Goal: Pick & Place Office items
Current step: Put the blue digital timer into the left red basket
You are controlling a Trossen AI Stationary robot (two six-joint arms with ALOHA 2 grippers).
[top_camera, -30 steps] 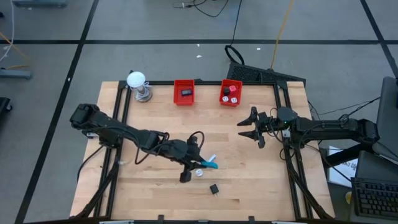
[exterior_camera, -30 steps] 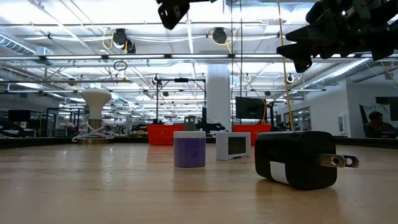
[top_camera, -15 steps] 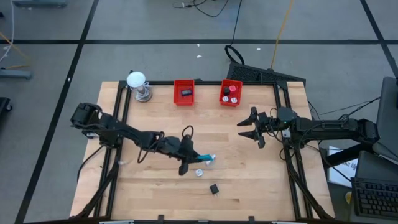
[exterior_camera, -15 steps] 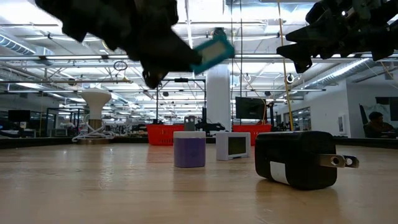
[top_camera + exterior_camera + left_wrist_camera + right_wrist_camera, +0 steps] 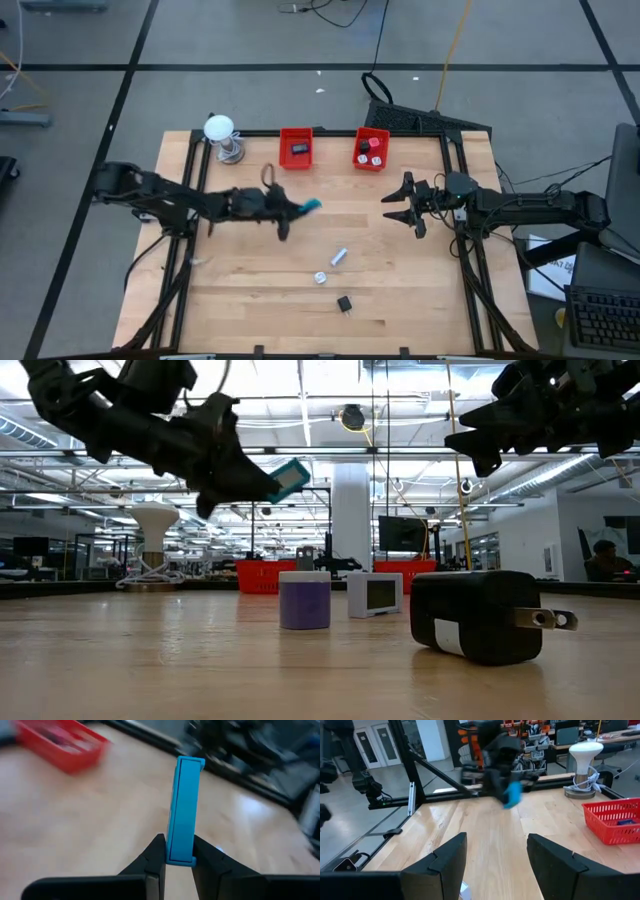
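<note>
My left gripper (image 5: 297,207) hangs over the table's middle left, shut on a flat cyan piece (image 5: 311,205), well above the wood in the low view (image 5: 289,478). A pale blue block (image 5: 339,257), a white round piece (image 5: 321,278) and a black cube (image 5: 345,303) rest on the table nearer the front. Two red bins (image 5: 296,148) (image 5: 372,148) stand at the far edge with small pieces inside. My right gripper (image 5: 403,206) waits open at the right, above the table. My left gripper pinches the cyan piece's near end (image 5: 180,856) between its two fingers (image 5: 155,855), one on each broad face. The rest of the piece sticks out past the fingertips, in line with them. It is lifted clear of the table.
A white ball on a metal stand (image 5: 221,136) stands at the far left corner, beside the left bin. Black frame rails run along the table's left and right sides. Bare wood lies between my left gripper and the bins.
My left gripper has carried the cyan piece away from the pale blue and white pieces, toward the table's far edge and a little left, rolling as it went. It has stayed shut on the piece. The pale blue block now lies uncovered.
</note>
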